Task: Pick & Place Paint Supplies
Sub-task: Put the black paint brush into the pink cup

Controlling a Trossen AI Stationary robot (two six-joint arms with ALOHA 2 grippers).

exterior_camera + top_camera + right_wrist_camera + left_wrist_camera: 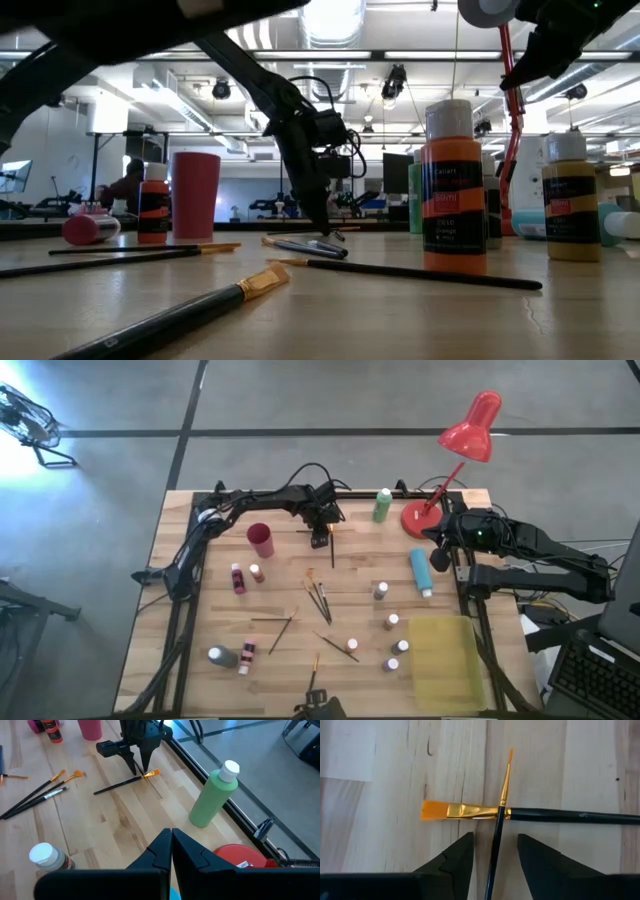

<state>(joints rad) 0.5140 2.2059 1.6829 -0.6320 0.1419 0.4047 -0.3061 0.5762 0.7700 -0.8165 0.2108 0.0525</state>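
Note:
My left gripper (pixel 495 837) is open and points down near the table's far edge (pixel 320 540). Its two fingers stand on either side of a thin black-handled paintbrush (pixel 493 851) without touching it. That brush lies crossed over a flat brush with orange bristles (pixel 545 815), and both rest on the wood. In the right wrist view the left gripper (pixel 140 767) stands over the two brushes. My right gripper (pixel 171 837) is shut and holds nothing; it hovers at the table's right side (pixel 440 555) above the blue bottle (pixel 420 572). The green bottle (pixel 212 797) stands upright nearby.
A pink cup (pixel 260 540) stands to the left of the left gripper. The red lamp's base (pixel 418 518) sits by the right arm. More brushes (pixel 320 598) and small capped bottles (pixel 392 622) are scattered mid-table. A yellow tray (pixel 445 660) lies at the near right corner.

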